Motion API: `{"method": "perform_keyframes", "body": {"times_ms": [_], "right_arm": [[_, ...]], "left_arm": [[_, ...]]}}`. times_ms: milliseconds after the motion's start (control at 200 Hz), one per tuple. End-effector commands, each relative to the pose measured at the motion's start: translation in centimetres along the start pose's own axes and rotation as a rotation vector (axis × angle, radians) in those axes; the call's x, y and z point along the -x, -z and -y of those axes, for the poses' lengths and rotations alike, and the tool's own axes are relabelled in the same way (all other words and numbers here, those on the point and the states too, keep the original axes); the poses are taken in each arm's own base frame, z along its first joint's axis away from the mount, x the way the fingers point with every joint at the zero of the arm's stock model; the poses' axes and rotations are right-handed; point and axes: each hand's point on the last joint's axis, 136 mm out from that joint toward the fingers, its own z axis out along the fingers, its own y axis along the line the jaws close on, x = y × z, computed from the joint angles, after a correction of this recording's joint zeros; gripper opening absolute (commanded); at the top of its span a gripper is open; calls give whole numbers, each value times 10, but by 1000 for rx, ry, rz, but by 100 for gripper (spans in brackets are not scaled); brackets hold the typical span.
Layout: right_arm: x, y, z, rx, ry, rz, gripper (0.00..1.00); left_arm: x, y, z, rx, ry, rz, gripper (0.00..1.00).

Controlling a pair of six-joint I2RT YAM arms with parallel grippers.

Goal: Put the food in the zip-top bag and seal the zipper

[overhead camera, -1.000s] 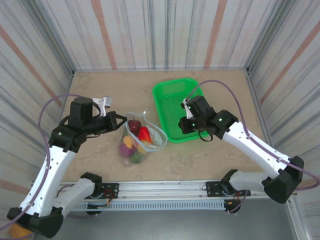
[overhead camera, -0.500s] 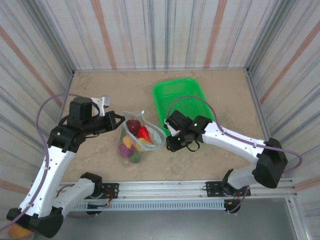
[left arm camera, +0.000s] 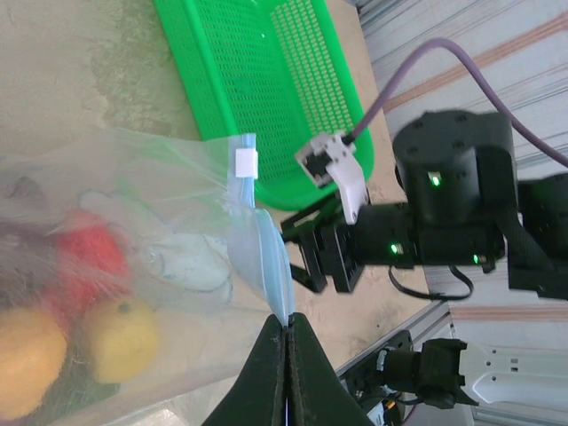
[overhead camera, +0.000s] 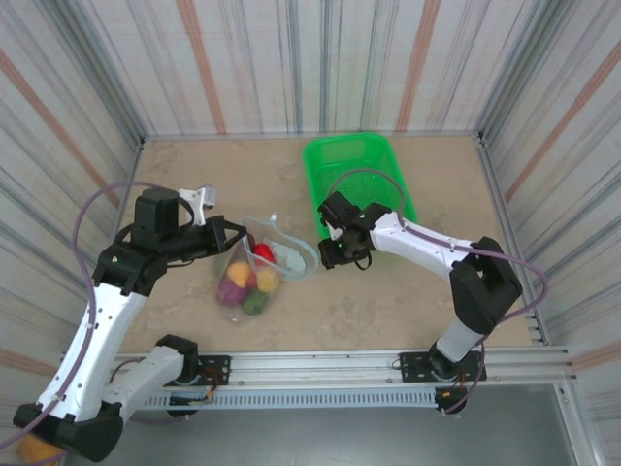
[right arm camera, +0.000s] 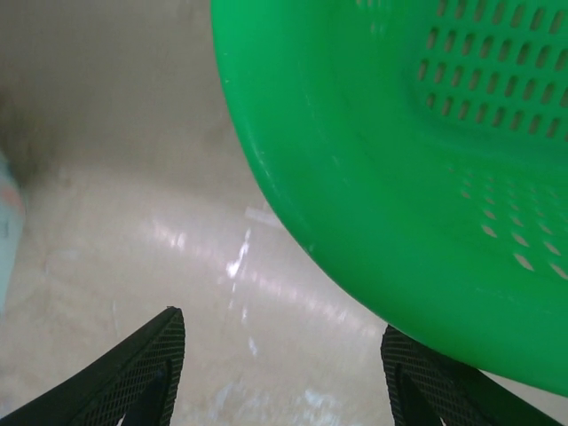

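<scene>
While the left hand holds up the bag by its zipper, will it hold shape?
Probably not: the bag looks thin and crumpled, so it should sag from the zipper. The food pooled at one end would likely weigh it down.

The bag (overhead camera: 283, 258) is held up left of centre, with the food (overhead camera: 245, 283) in its near end and its mouth toward the tray (overhead camera: 361, 160), behind and to its right. The left tool (overhead camera: 237, 236) sits on the zipper (left arm camera: 268, 266) at the bag's left. The right tool (overhead camera: 328, 259) stands between bag and tray.

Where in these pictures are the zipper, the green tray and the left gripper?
zipper (left arm camera: 266, 257), left wrist view, middle of the pale blue strip.
green tray (overhead camera: 355, 163), top external view, bare mesh floor.
left gripper (left arm camera: 286, 321), left wrist view, between its shut fingertips.
</scene>
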Motion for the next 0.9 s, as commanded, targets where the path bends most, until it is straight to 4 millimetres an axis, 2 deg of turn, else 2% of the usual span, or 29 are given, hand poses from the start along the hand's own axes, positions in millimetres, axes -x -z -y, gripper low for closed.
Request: {"method": "perform_keyframes", "body": {"times_ms": [0,85,180,281,451,541,706,801,897], "right_arm": [[41,6,11,-32,-3,104,63],[57,34,2,17,1,194,62],[61,72,-11,115,14,293,58],[57,101,-25,218,33,353,56],[41,138,-71,428,140,395,62],[35,138,-87,458,183,386,70],[38,115,-90,390,193,350,72],[45,102,-90,367,191,343,67],[54,96,-95,337,201,334,54]], "left_arm": [[3,-3,10,-70,-12,1,0],[2,-6,13,-90,-7,-16,0],[-1,-9,15,-109,-6,-35,0],[-5,-15,17,-134,-5,-59,0],[-8,-23,21,-157,-9,-97,0],[-6,-24,24,-166,-16,-97,0],[-4,-22,29,-177,-26,-96,0],[-6,-20,31,-183,-27,-97,0],[-9,-19,41,-235,-32,-112,0]]}}
